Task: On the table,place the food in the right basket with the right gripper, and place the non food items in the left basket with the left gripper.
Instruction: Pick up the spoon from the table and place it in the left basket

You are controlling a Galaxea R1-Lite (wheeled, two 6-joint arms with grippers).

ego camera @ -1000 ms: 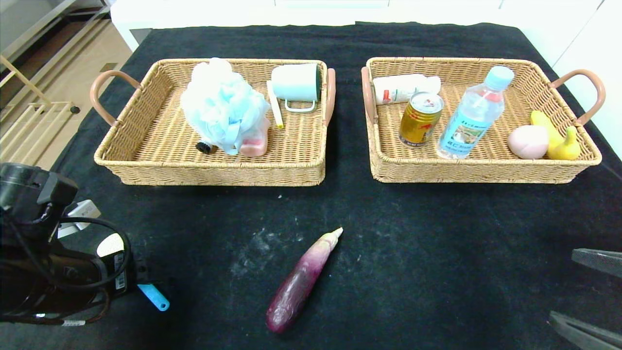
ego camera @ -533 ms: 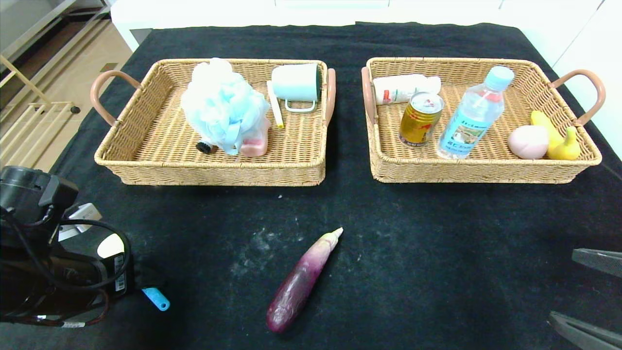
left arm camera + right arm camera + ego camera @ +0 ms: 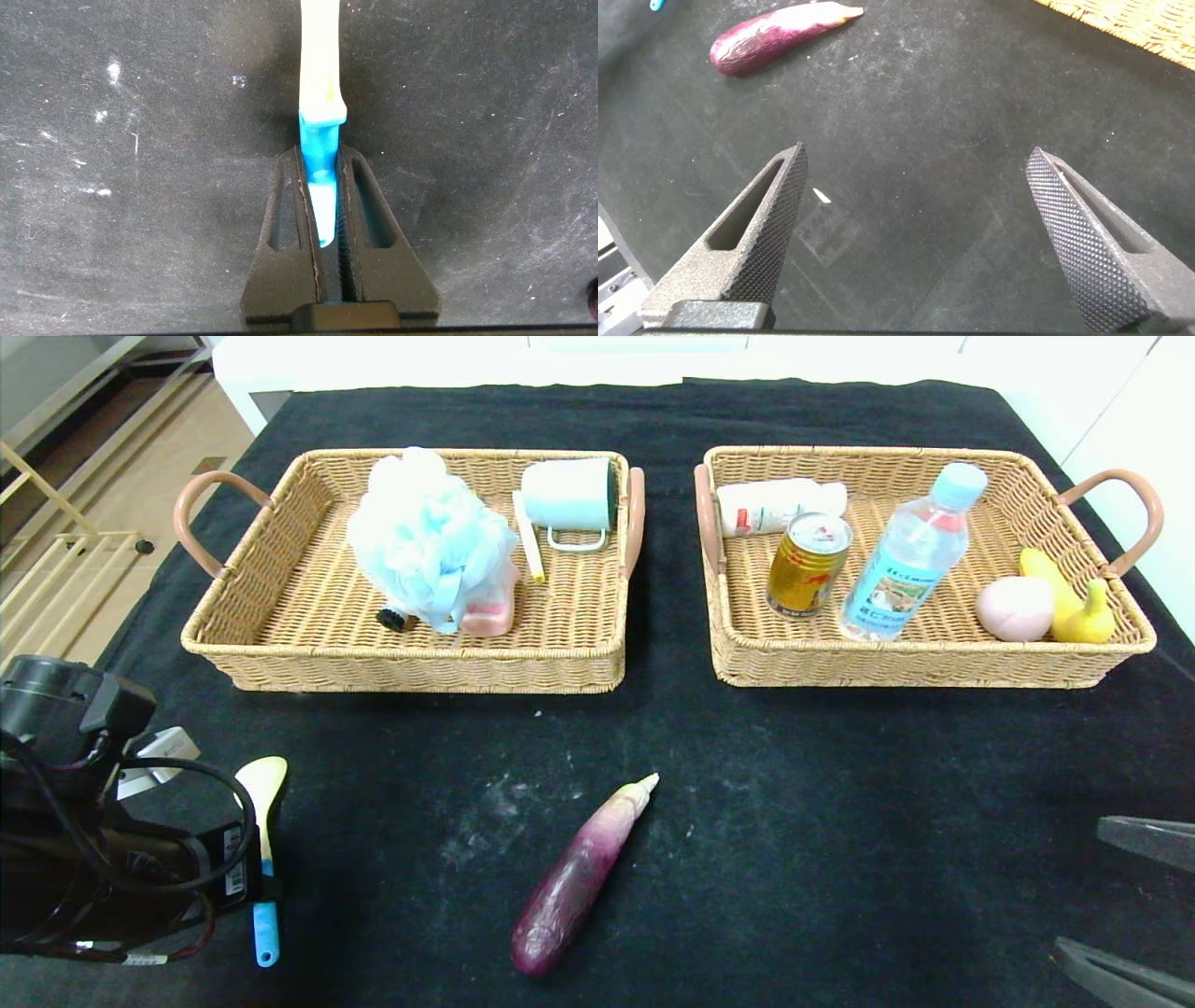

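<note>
My left gripper (image 3: 322,163) is shut on the blue handle of the scoop (image 3: 320,84), low over the table (image 3: 794,803) at the near left. In the head view the scoop (image 3: 264,840) points its pale yellow head away from me. The left basket (image 3: 411,667) holds the blue pouf (image 3: 425,537). The purple eggplant (image 3: 579,877) lies on the cloth at front centre. In the right basket (image 3: 934,672) are the gold can (image 3: 808,565), bottle (image 3: 910,560), peach (image 3: 1015,608) and banana (image 3: 1074,602). My right gripper (image 3: 1078,883) stands open and empty at the near right, with the eggplant (image 3: 780,37) far from it.
The left basket also holds a mint mug (image 3: 569,495) on its side, a white stick (image 3: 528,549) and a pink block (image 3: 490,611). A white tube (image 3: 775,506) lies in the right basket. The table's left edge drops to the floor by a wooden rack (image 3: 47,588).
My left gripper has shut on the scoop's handle. The scoop has swung round, so its yellow head now shows ahead of the arm. The right arm has not moved.
</note>
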